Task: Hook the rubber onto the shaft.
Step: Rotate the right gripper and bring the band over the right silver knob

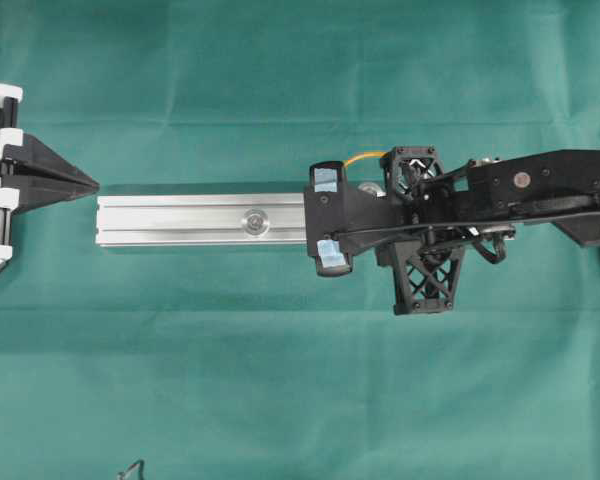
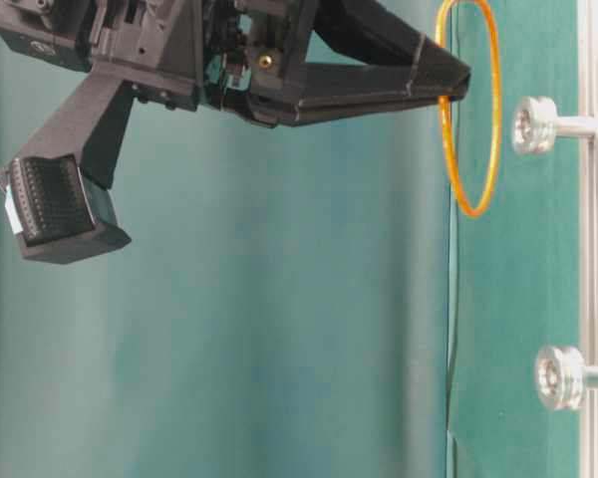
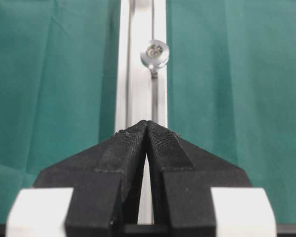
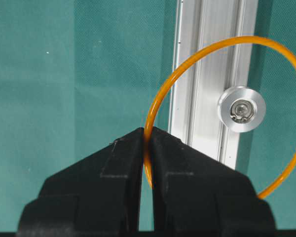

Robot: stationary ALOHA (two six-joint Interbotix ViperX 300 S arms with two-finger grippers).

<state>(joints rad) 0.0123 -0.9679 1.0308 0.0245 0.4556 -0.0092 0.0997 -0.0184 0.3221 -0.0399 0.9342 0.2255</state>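
My right gripper (image 4: 148,131) is shut on the rubber (image 4: 173,74), a thin orange loop pinched at its near edge. In the right wrist view the loop frames the silver shaft (image 4: 241,109) on the aluminium rail (image 4: 207,74). The table-level view shows the rubber (image 2: 475,211) hanging from the fingertips (image 2: 456,85), a short gap away from the shaft head (image 2: 535,125) and not touching it. Overhead, only a bit of the rubber (image 1: 365,156) shows beside the right arm. My left gripper (image 1: 92,185) is shut and empty at the rail's left end (image 3: 147,123).
A second shaft (image 1: 252,222) stands mid-rail, also seen from the left wrist as a second shaft (image 3: 154,53). Green cloth (image 1: 280,380) covers the table. A thin black wire shape (image 1: 130,468) pokes in at the bottom edge.
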